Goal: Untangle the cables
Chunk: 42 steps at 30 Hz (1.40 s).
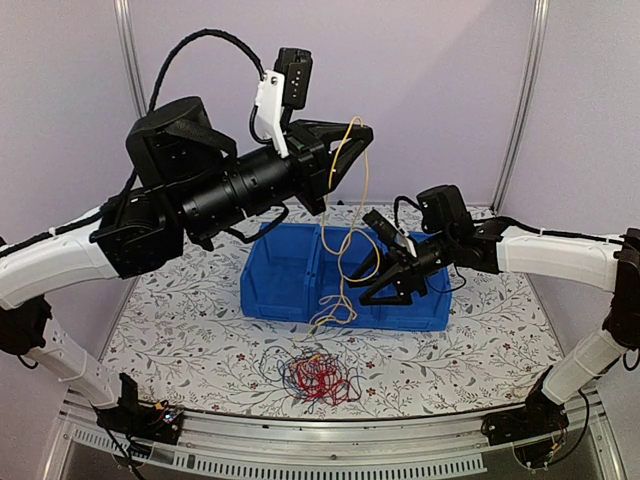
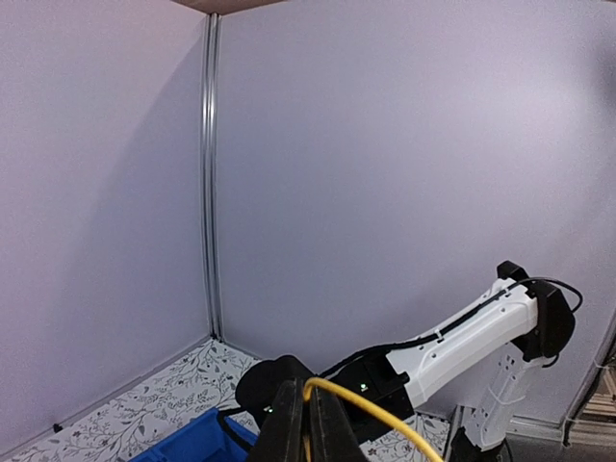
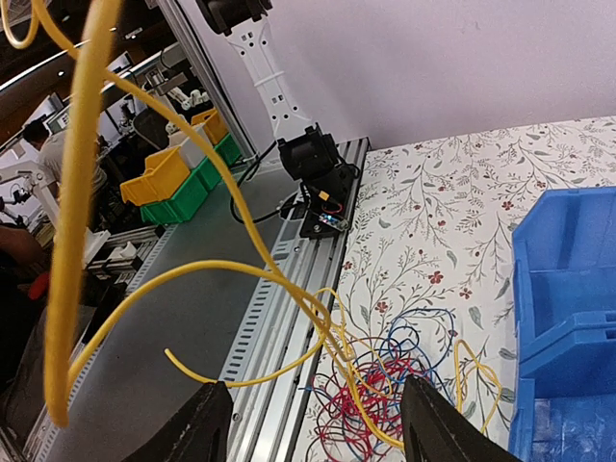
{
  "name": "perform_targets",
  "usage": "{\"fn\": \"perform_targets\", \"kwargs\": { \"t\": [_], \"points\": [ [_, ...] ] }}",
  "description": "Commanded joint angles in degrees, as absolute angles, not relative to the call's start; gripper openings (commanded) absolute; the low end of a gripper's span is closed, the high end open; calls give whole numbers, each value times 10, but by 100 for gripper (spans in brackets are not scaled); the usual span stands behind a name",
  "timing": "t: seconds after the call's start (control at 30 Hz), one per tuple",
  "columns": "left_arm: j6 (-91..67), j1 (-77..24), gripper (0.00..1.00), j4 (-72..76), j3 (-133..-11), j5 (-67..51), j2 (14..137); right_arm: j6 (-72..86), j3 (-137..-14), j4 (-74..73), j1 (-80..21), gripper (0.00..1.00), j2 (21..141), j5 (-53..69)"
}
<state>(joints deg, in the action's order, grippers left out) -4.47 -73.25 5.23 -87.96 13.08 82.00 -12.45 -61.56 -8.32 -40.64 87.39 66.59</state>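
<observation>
Thin red, blue, yellow cables (image 1: 318,377), knotted heap; one yellow strand (image 1: 366,185) raised

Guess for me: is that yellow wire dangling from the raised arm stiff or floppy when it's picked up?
Probably floppy: pinched in the left gripper, the yellow wire droops in loose loops rather than standing out. It likely weighs very little, being so thin. Its lower end seems to hang clear of the tangled pile, so pulling shouldn't drag that along.

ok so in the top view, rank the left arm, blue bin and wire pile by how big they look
1. left arm, though it is raised toward the camera, so its lead is unsure
2. bin
3. wire pile, clearly smallest
</observation>
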Motion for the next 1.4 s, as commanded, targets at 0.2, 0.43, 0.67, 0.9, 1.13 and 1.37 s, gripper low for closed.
{"fn": "perform_targets", "kwargs": {
  "t": [0.2, 0.43, 0.67, 0.9, 1.13, 1.37],
  "points": [
    [-12, -761, 0, 60, -917, 161, 814, -114, -663, -75, -450, 57, 903, 666],
    [15, -787, 0, 63, -939, 188, 816, -116, -681, -78, -489, 57, 949, 675],
    [48, -827, 0, 64, -973, 214, 820, -104, -677, -58, -518, 28, 1013, 692],
    [145, -908, 0, 46, -1091, 268, 849, -100, -674, -49, -518, 7, 1090, 674],
    [320, -991, 0, 78, -1218, 355, 906, -106, -688, -82, -518, 3, 1161, 633],
    [594, -1057, 0, 221, -1307, 453, 979, -117, -708, -129, -517, 14, 1222, 582]
  ]
}}
